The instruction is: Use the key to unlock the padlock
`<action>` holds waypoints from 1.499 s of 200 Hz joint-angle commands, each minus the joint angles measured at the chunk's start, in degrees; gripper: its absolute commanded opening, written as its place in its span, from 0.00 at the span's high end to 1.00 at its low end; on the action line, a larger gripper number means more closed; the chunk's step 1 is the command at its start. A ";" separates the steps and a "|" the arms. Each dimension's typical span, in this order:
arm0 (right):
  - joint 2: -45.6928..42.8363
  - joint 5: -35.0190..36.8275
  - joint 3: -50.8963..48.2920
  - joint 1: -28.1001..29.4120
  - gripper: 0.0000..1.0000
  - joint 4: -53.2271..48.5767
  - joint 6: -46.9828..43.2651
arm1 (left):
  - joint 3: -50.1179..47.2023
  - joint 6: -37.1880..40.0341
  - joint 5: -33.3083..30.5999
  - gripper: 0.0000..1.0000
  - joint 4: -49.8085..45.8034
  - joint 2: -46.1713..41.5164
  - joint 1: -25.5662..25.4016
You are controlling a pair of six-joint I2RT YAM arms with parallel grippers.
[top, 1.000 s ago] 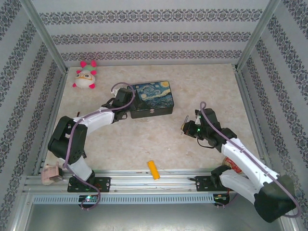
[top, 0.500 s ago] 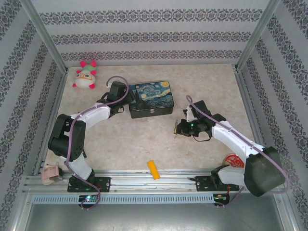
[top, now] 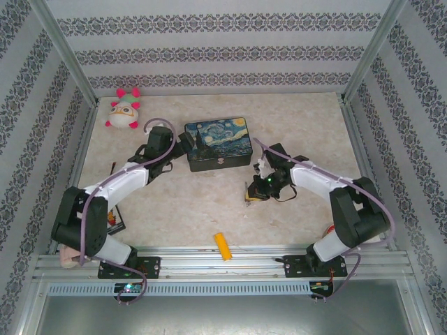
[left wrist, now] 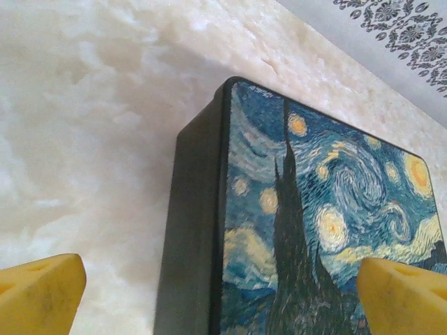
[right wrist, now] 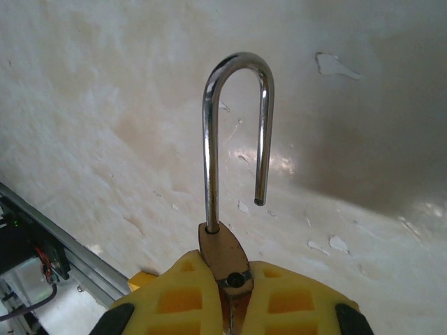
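The brass padlock is pinched by its body between the yellow pads of my right gripper. Its silver shackle sticks up, and one leg hangs free of the body, so the lock stands open. From above, that right gripper holds the padlock low over the table, in front of the painted box. The key is hidden. My left gripper is open at the box's left end. In the left wrist view the gripper has its yellow fingertips spread either side of the box.
A yellow-orange block lies near the front rail and shows as a corner in the right wrist view. A plush toy sits at the back left. A small dark object lies by the left arm's base. Patterned walls enclose the table.
My right arm has swung left and forward with the padlock, to just in front of the box. My left arm has drawn back a little and its gripper has shifted slightly left along the box's end.
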 commanded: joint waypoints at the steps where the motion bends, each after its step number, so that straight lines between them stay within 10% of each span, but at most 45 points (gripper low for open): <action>1: 2.91 -2.98 2.91 1.52 0.97 -1.18 -3.36 | -2.91 -1.84 -0.67 0.01 0.93 -3.51 1.07; 130: 7.23 6.82 4.46 0.80 0.67 -3.25 -3.30 | -9.32 -2.12 -3.97 0.01 -2.26 -13.56 2.37; 300: -23.83 22.92 3.60 -8.36 0.44 -12.12 -2.45 | -12.63 9.24 -13.46 0.01 -18.27 -37.88 4.13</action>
